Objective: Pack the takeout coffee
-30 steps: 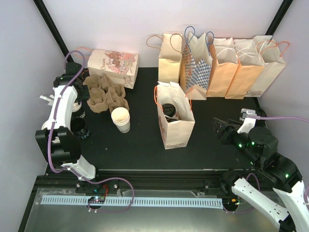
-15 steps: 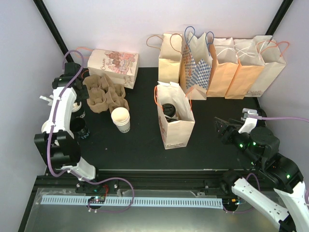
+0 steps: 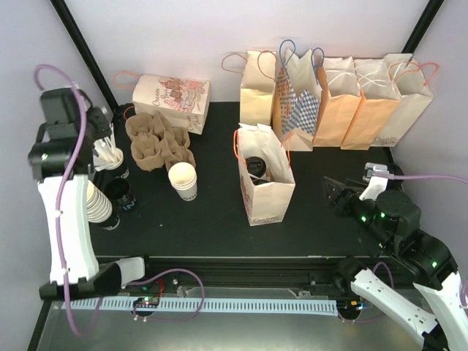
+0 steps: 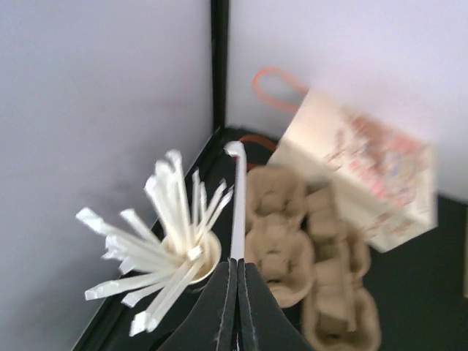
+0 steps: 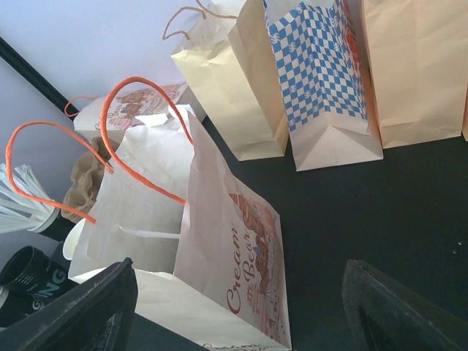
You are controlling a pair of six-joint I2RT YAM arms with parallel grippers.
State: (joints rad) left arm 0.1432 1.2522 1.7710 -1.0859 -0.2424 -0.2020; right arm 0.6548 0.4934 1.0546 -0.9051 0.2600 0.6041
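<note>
Inspection, as I see it from the console.

The left claw (image 4: 237, 268) is pressed together, pinching a single white paper-wrapped straw (image 4: 238, 197) that stands upright. It is just beside the paper cup of white wrapped straws (image 4: 191, 252) at the left edge of the black desk (image 3: 219, 219). Brown moulded-pulp cup carriers (image 4: 281, 248) lie next to that cup.

The right claw (image 3: 335, 197) is spread and holds nothing, near the desk's right edge.

The black-lidded takeout coffee cups (image 3: 257, 167) sit inside the open white paper bag with orange handles (image 3: 269, 199), which stands near the desk's middle.
</note>
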